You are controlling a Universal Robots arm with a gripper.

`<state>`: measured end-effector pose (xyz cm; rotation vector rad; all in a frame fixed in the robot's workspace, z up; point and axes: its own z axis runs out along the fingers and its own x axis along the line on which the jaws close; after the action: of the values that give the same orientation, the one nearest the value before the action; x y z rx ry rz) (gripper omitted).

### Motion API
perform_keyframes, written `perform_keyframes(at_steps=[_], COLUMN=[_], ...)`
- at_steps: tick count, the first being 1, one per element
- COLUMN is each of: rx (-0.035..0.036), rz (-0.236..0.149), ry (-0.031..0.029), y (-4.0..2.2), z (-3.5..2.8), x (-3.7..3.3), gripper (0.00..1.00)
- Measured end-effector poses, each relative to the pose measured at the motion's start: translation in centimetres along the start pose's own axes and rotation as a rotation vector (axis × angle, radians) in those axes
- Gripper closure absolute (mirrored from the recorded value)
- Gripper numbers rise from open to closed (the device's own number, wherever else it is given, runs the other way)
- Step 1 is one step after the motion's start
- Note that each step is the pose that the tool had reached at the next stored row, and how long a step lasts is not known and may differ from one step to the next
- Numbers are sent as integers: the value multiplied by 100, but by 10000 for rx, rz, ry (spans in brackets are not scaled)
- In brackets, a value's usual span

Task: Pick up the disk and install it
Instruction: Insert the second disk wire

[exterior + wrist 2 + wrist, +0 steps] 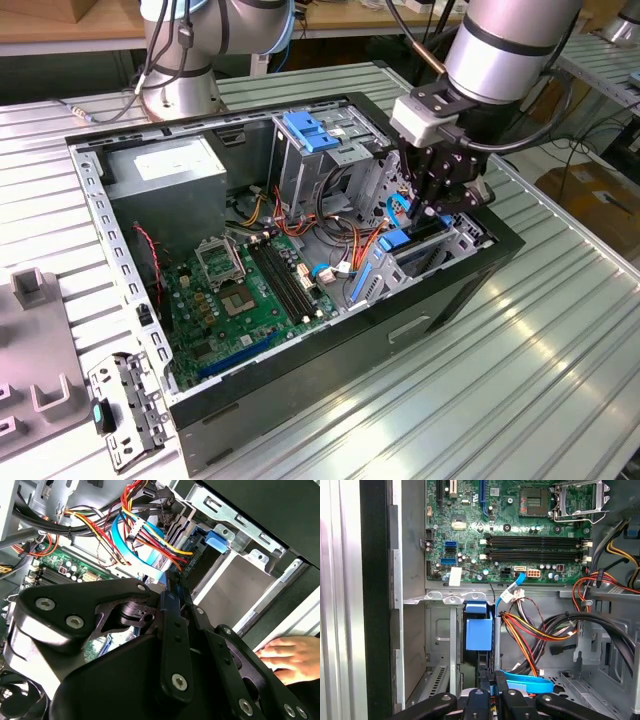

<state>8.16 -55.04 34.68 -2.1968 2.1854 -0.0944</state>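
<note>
Now the black two-finger gripper (437, 195) sits low inside the open black desktop computer case (330, 370), over the grey metal drive bay (455, 245) at the exterior view's right. The disk, a flat grey hard drive with bright blue plastic rails (479, 635), stands on edge in that bay slot, directly below the fingers in the first wrist view. Jaws look nearly together around its upper edge, though whether they actually clamp it cannot be told. Judging by this, pick-up is done and insertion is well along; full seating is unconfirmed. Green motherboard (250, 290) lies near left. A person's hand (290, 657) rests on the table beside the case.
</note>
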Motion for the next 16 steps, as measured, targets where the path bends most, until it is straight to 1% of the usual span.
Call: perform_keyframes(at_steps=[16], rx=[-1], rz=[-1], ry=[4], y=[2], z=[-10], x=[12], gripper=[84])
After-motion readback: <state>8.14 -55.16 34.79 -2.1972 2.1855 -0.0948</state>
